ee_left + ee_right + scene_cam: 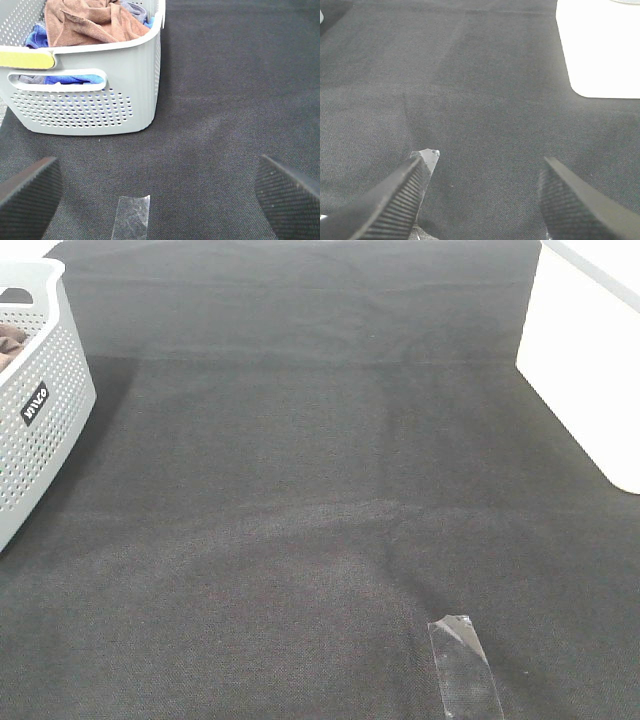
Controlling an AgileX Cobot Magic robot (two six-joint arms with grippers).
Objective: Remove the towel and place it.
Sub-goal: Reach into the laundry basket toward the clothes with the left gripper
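Gaping wide and empty, the left gripper [160,202] hangs over the black table [240,75], a tape strip [133,216] under its jaws and the grey basket [85,107] just beyond. The right gripper [482,200] also stands open, holding nothing, a tape end [429,155] by one finger. The towel [92,22] lies crumpled in the basket at the table's left edge, toward the far corner, atop blue cloths [37,37].

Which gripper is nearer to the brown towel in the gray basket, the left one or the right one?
Left. The left gripper faces the basket holding the towel, open, short of it. The right gripper hangs over the black cloth; its view shows no towel.
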